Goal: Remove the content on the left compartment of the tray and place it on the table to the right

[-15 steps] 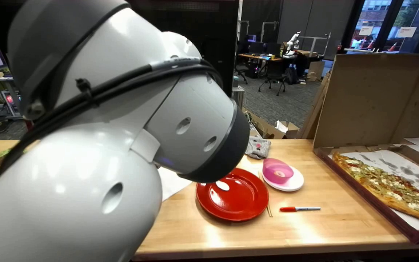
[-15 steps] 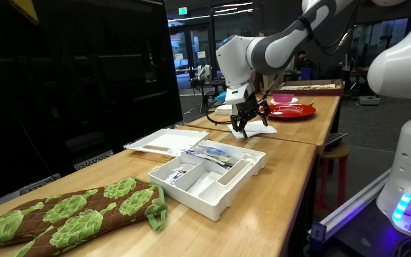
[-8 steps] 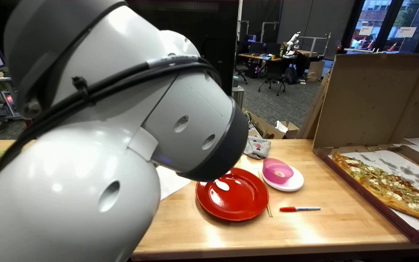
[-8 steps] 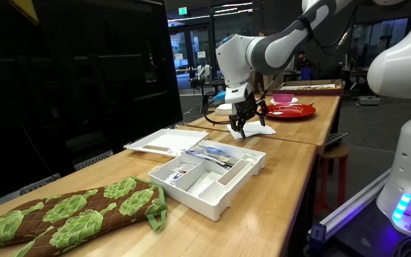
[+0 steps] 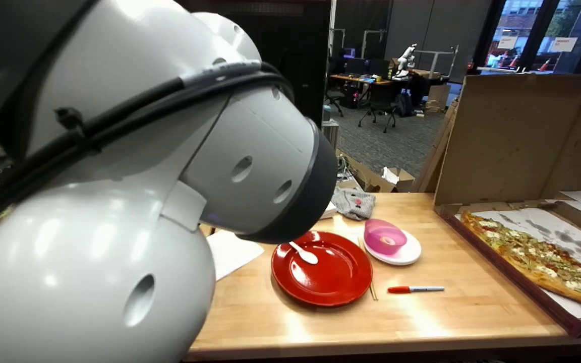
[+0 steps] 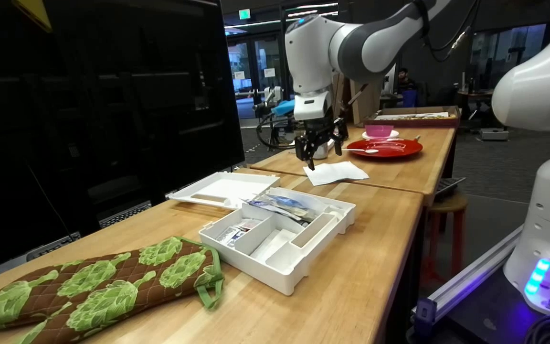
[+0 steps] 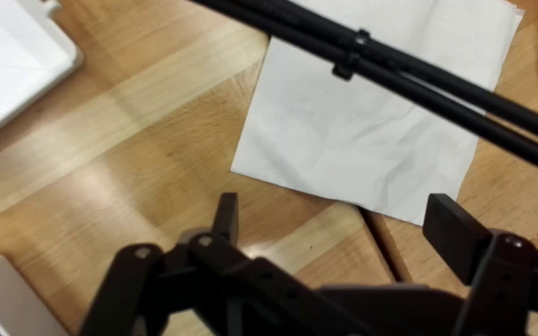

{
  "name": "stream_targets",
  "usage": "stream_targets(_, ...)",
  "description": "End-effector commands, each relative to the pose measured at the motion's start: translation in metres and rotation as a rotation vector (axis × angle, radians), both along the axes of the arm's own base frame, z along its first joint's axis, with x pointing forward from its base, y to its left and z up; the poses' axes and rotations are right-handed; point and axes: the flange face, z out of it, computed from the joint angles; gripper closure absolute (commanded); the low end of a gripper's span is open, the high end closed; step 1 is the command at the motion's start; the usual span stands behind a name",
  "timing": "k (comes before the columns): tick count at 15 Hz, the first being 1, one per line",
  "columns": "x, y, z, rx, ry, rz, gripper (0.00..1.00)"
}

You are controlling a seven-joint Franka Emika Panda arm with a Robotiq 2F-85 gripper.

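Note:
The white tray (image 6: 248, 265) with several compartments stands on the light wooden table (image 6: 351, 286). Small packets (image 6: 239, 231) lie in one compartment, and plastic packages (image 6: 287, 205) lie in the far one. A white piece (image 6: 275, 243) lies in another. A creased white sheet (image 6: 334, 173) lies flat on the table beyond the tray. It also shows in the wrist view (image 7: 343, 130) and in an exterior view (image 5: 232, 252). My gripper (image 6: 325, 160) is open and empty above the sheet's near edge. In the wrist view its fingers (image 7: 332, 207) are wide apart with only table and sheet below.
The tray's white lid (image 6: 227, 186) lies beside it near a large black screen (image 6: 103, 119). An oven mitt (image 6: 112, 286) lies in front. A red plate (image 5: 321, 282) with a white spoon, a pink bowl (image 5: 384, 237), a marker (image 5: 416, 289) and a pizza box (image 5: 512, 297) stand farther along.
My open gripper has risen from the sheet and moved a little toward the screen side. The sheet has shifted very slightly and stays on the table. The tray has not moved.

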Motion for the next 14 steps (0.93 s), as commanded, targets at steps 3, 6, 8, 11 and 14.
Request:
stream_targets(3, -0.010, 0.020, 0.007, -0.011, -0.063, 0.139, 0.00)
stream_targets(6, -0.007, 0.021, 0.005, -0.022, -0.065, 0.129, 0.00)
stream_targets(8, -0.007, 0.021, 0.003, -0.023, -0.061, 0.131, 0.00)
stream_targets(11, -0.006, 0.020, 0.002, -0.022, -0.059, 0.129, 0.00)
stream_targets(14, -0.007, 0.024, 0.014, 0.021, -0.110, 0.160, 0.00)
